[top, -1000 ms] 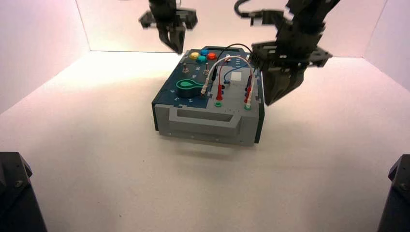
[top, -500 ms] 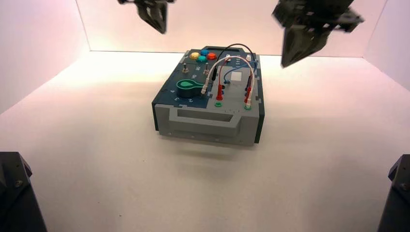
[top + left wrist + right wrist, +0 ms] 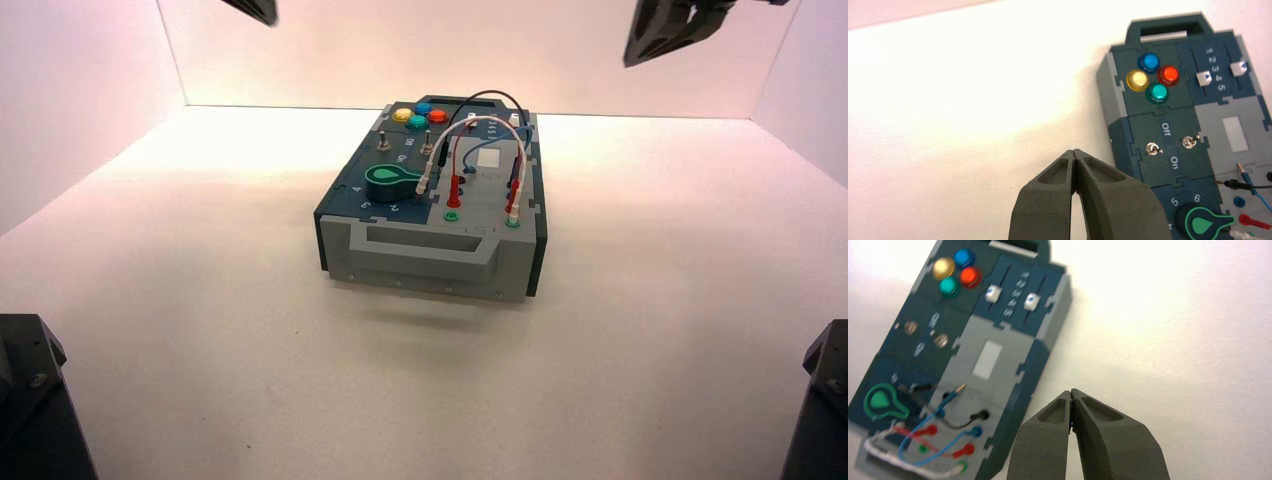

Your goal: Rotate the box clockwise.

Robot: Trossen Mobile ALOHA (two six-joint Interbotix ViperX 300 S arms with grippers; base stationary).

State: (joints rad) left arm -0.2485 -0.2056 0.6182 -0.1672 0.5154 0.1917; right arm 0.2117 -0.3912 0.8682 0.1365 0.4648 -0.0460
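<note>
The box (image 3: 400, 215) lies lengthwise in the middle of the white floor, its grey handle end (image 3: 425, 255) toward me and its coloured buttons (image 3: 420, 115) at the far end. A green dial (image 3: 392, 180) and looping wires (image 3: 485, 150) sit on top. My left gripper (image 3: 1075, 154) is shut and empty, raised high to the left of the box; only a tip shows in the high view (image 3: 255, 10). My right gripper (image 3: 1071, 392) is shut and empty too, raised to the right of the box (image 3: 973, 355), near the high view's top edge (image 3: 665, 30).
White walls enclose the floor on the left, back and right. Dark arm bases sit at the near left corner (image 3: 35, 400) and the near right corner (image 3: 820, 400). Two toggle switches (image 3: 1170, 146) and two white sliders (image 3: 1220, 73) show on the box.
Both grippers have risen from beside the box and pulled outward, almost leaving the high view. The box has not moved.
</note>
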